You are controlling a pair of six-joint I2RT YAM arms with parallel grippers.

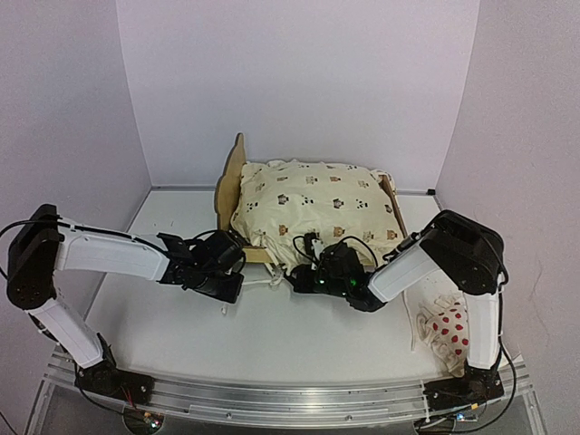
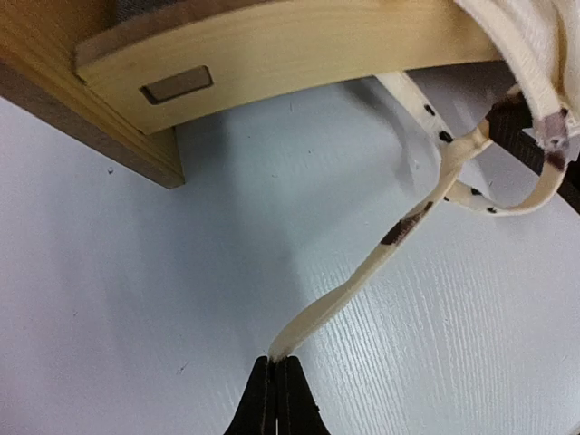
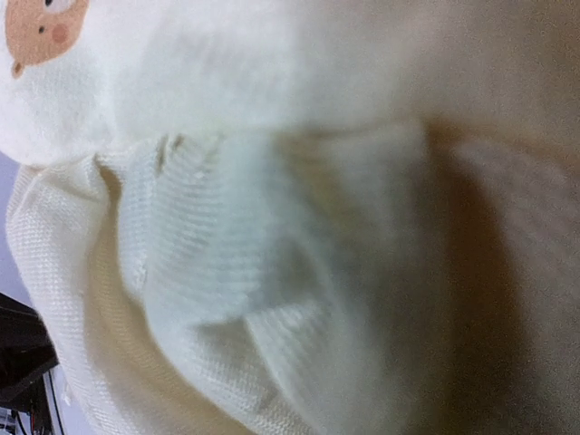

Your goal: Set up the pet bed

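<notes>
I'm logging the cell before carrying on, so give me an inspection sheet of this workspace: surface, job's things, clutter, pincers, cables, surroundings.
Surface: white wood-grain table.
Job's things: light plywood pet bed with scalloped ends, at the back; cream animal-print cushion lying on it.
Clutter: small white red-dotted pillow by the right arm's base.
Pincers: left pincer shut on the cushion's cream spotted tie; right pincer shut at the cushion's near edge, grip hidden.
Cables: black cable looping over the right wrist; none seen snagged.
Surroundings: plain pale walls; metal rail along the front edge.
</notes>
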